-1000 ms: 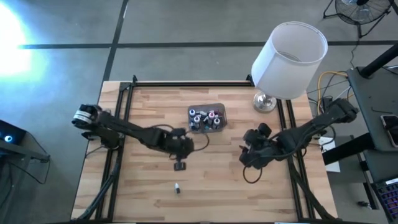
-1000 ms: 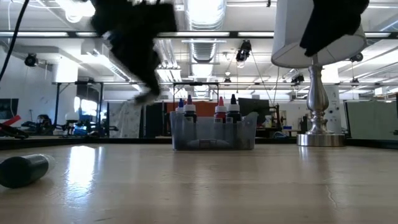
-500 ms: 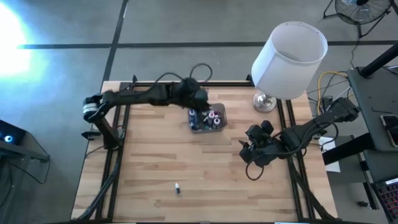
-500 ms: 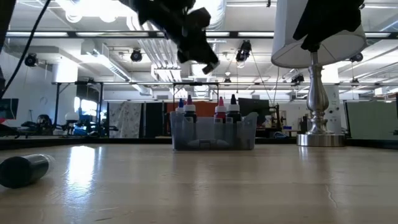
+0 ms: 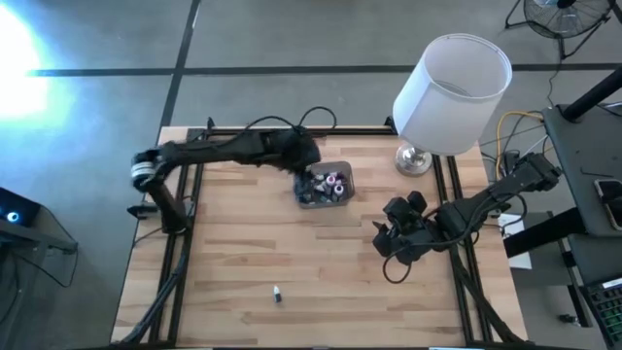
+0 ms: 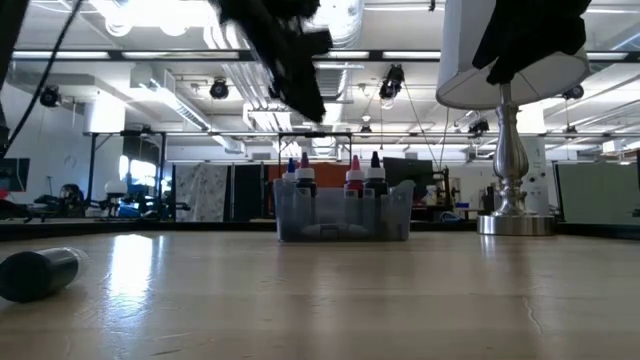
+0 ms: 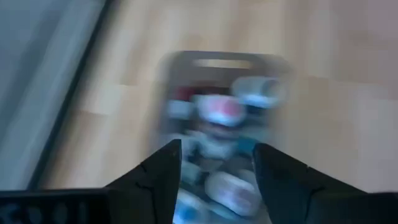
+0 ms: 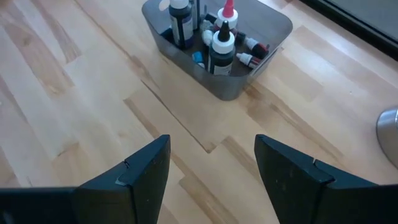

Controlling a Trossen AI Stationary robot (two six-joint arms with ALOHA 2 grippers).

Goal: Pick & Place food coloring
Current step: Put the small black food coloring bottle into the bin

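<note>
A grey translucent tub (image 5: 342, 191) stands at the table's far middle, with several food coloring bottles (image 8: 222, 43) upright or lying inside it. One more small bottle (image 5: 278, 293) lies on its side on the wood near the front edge; in the low view it shows as the dark bottle (image 6: 38, 272). My left gripper (image 5: 307, 165) hangs open above the tub's far left part, and the left wrist view shows the tub (image 7: 180, 62) and its bottles beneath the fingers. My right gripper (image 5: 389, 239) stands open to the tub's right and nearer the front, with nothing between its fingers.
A table lamp with a white shade (image 5: 449, 87) and a silver base (image 5: 413, 158) stands at the far right corner. Black frame rails (image 5: 185, 194) run along the table's left, right and far sides. Bare wood lies between the tub and the front edge.
My left gripper has risen from the table's middle and swung toward the far edge to above the tub, then shifted slightly left over it. The lone bottle near the front edge and my right gripper have stayed put.
</note>
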